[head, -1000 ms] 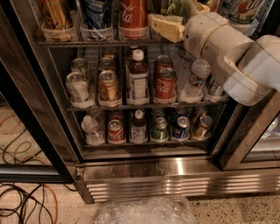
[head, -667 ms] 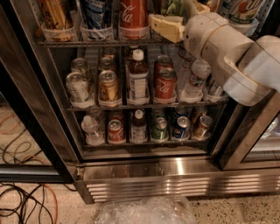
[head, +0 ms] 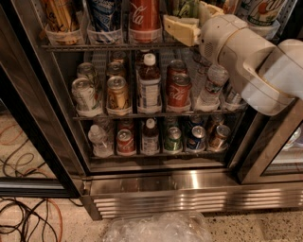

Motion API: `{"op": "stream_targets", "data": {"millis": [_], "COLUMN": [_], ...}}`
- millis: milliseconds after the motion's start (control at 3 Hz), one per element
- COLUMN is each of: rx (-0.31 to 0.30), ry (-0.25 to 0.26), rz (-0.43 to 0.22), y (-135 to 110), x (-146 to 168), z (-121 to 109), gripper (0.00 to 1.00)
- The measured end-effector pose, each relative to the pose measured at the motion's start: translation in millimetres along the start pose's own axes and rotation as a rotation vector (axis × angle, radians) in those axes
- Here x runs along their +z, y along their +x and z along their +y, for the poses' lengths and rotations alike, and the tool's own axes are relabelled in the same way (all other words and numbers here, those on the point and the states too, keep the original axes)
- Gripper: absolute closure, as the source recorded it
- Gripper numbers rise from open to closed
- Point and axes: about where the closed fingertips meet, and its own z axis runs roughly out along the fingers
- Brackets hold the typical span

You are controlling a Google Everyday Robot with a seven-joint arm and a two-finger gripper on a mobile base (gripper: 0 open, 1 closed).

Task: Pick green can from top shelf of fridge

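Note:
The green can point(head: 186, 7) stands in a clear cup holder on the fridge's top shelf point(head: 85, 47), at the upper edge of the view; only its lower part shows, pale green with dark streaks. My gripper point(head: 195, 19) is at the can, with cream parts on its left front and its right side. The white arm point(head: 251, 56) reaches in from the right and hides the shelf behind it. The fridge's stainless steel base point(head: 189, 189) runs below.
On the top shelf, left of the green can, stand a red Coca-Cola can point(head: 144, 16), a blue-white can point(head: 104, 14) and an orange can point(head: 59, 14); a white can with a red-green logo point(head: 262, 9) stands to the right. Below are racks of short cans and bottles. Cables point(head: 28, 217) and crumpled plastic point(head: 158, 229) lie on the floor.

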Motion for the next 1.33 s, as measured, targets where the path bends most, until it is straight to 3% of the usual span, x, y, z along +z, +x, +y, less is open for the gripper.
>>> {"op": "stream_targets", "data": {"millis": [333, 667, 1333], "rx": [0.0, 0.0, -0.002], "ry": [0.0, 0.0, 0.003], "rz": [0.0, 0.0, -0.02], "y": [0.0, -0.1, -10.0], "x": [0.0, 0.1, 5.9], "z": [0.0, 0.1, -0.8], "gripper": [0.94, 1.0, 1.0]}}
